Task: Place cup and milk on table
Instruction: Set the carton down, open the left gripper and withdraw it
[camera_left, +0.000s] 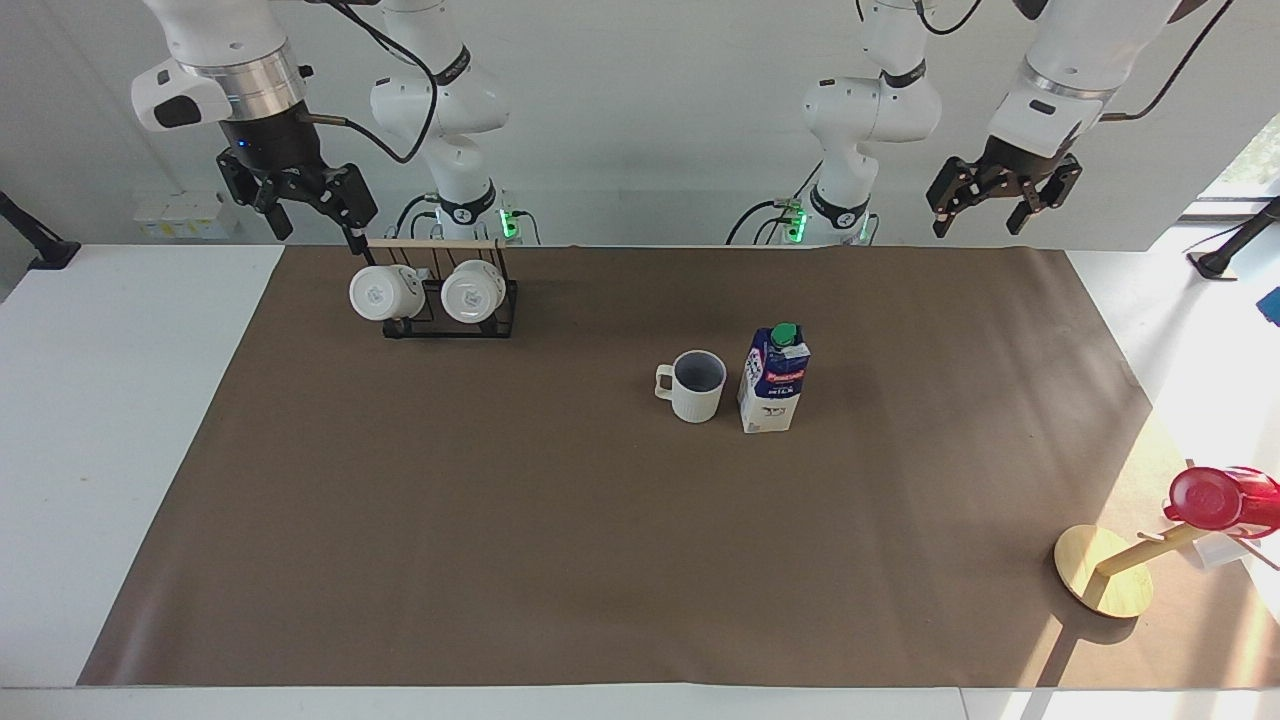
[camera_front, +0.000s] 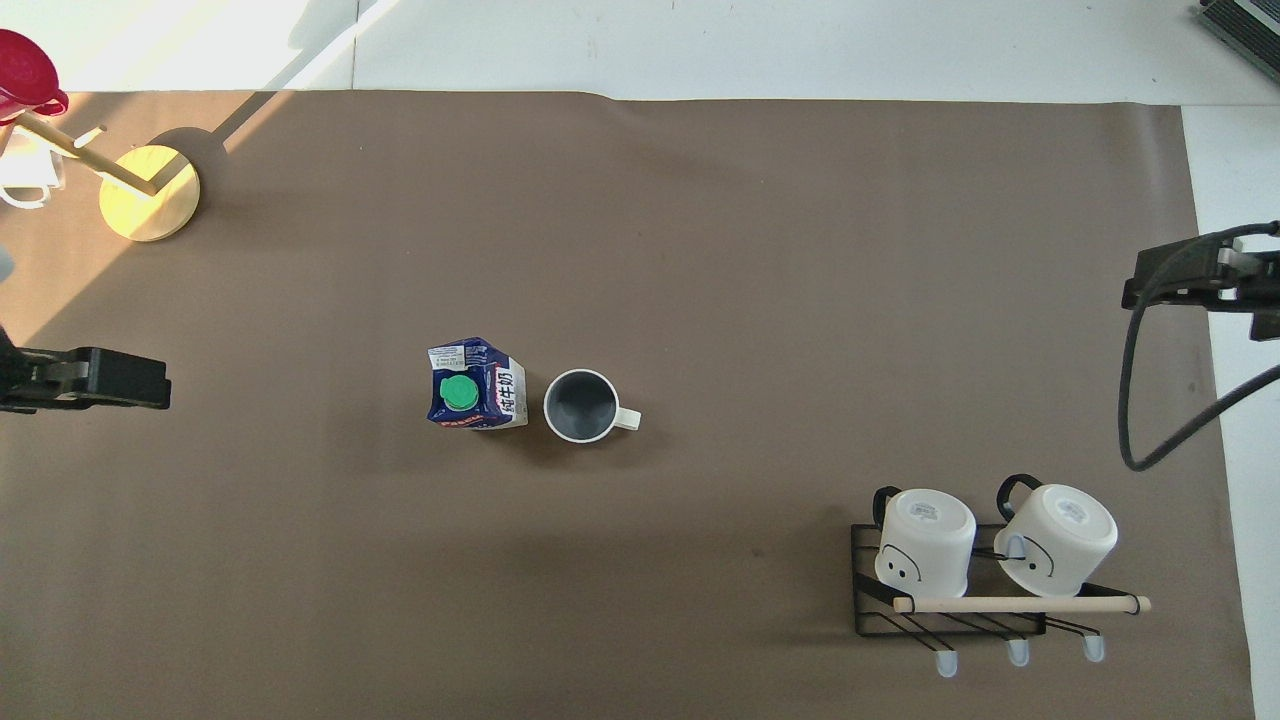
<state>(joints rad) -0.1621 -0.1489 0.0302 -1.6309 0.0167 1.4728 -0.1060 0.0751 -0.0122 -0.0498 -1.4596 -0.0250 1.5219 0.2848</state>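
Milk (camera_left: 775, 378), cup (camera_left: 696, 385): standing together, well below the raised, empty, spread left gripper (camera_left: 994, 198); keep arms clear.

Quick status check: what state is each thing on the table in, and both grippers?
cup: upright on the table, free, beside the milk.
milk: upright, green cap on, released.
two white mugs: tipped on their sides on the black rack.
red cup: hung on the wooden stand.
left gripper: raised, fingers open, empty.
right gripper: raised off to the side of the rack, fingers open, empty.
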